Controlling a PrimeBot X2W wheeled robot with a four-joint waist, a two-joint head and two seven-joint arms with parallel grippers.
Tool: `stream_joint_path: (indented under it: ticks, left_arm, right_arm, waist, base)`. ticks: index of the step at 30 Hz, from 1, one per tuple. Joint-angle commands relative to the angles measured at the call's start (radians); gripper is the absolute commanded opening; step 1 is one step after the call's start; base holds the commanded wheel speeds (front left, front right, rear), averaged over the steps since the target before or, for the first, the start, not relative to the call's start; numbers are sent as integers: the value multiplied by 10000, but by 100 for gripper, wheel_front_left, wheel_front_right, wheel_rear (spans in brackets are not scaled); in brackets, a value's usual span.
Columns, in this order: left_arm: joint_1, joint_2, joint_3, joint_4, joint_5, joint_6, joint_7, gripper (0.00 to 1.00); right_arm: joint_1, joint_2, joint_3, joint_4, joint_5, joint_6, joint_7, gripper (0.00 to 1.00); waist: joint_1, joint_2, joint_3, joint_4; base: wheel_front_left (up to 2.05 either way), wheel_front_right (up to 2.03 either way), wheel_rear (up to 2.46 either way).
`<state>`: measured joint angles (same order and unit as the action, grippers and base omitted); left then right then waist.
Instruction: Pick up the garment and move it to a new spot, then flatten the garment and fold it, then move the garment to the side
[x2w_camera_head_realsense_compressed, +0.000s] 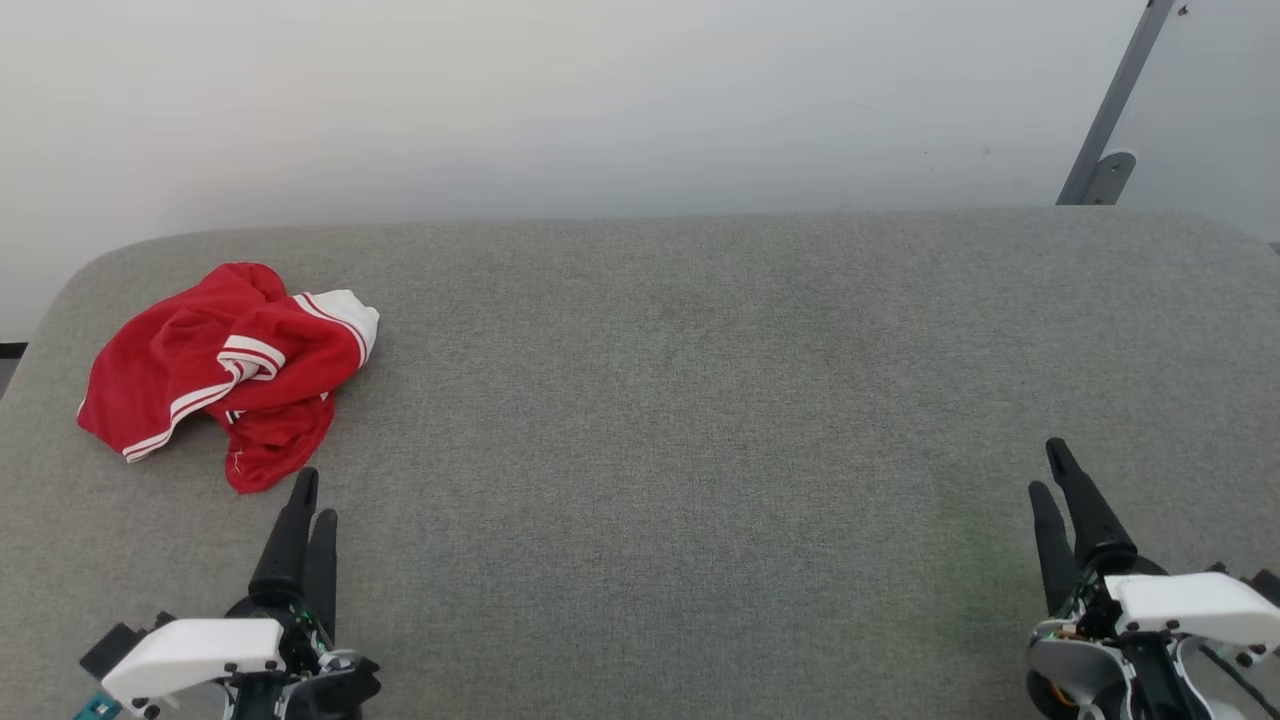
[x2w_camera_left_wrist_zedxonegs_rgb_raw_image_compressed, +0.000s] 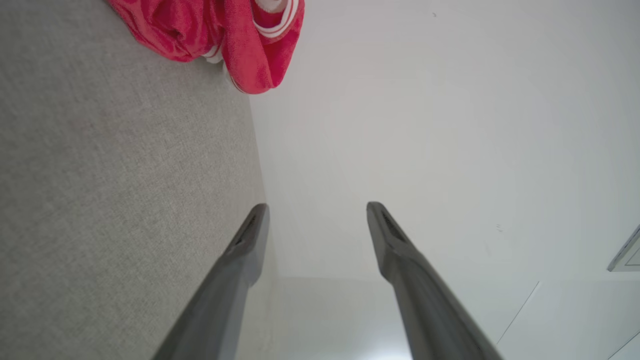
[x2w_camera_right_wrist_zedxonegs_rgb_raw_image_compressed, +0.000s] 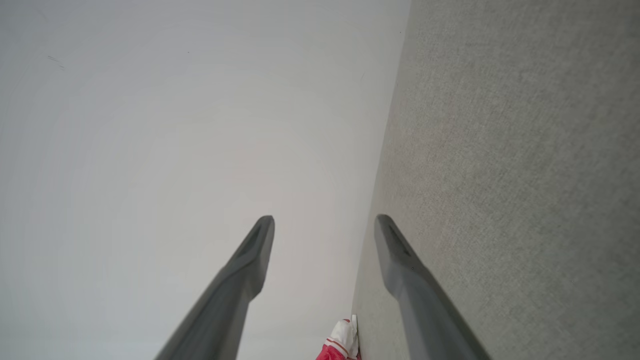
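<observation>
We are at the first step: the crumpled red jersey lies untouched at middle left on the grey counter. Our left end effector and right end effector gape, empty. Next, we judge, the left must reach up-frame and pinch the cloth.

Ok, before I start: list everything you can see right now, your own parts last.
padded surface: one, grey fabric, spanning the head view
garment: one, red with white trim, crumpled on the padded surface's left side
wall: one, white, behind the padded surface
metal strut: one, grey, slanting at upper right
left gripper: one, dark fingers, lower left, open, holding nothing
right gripper: one, dark fingers, lower right, open, holding nothing
</observation>
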<state>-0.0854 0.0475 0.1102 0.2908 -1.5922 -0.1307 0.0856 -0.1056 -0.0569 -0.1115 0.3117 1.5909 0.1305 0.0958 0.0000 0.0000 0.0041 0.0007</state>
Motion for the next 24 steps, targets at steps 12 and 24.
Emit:
stream_joint_path:
  ticks: [12,24]
  left_arm:
    - [-752,572,-154,-88,1931,16,-666,100]
    - [-912,733,-156,-334,4976,24,-1156,100]
  right_arm:
    - [-929,-658,642,175,-1374,2,-748,100]
    - [-1446,-1198,1053,324,-3770,2,-1270,100]
  waist:
    - [0,0,18,16]
    - [0,0,77,28]
  base:
    - [0,0,0]
    - [0,0,0]
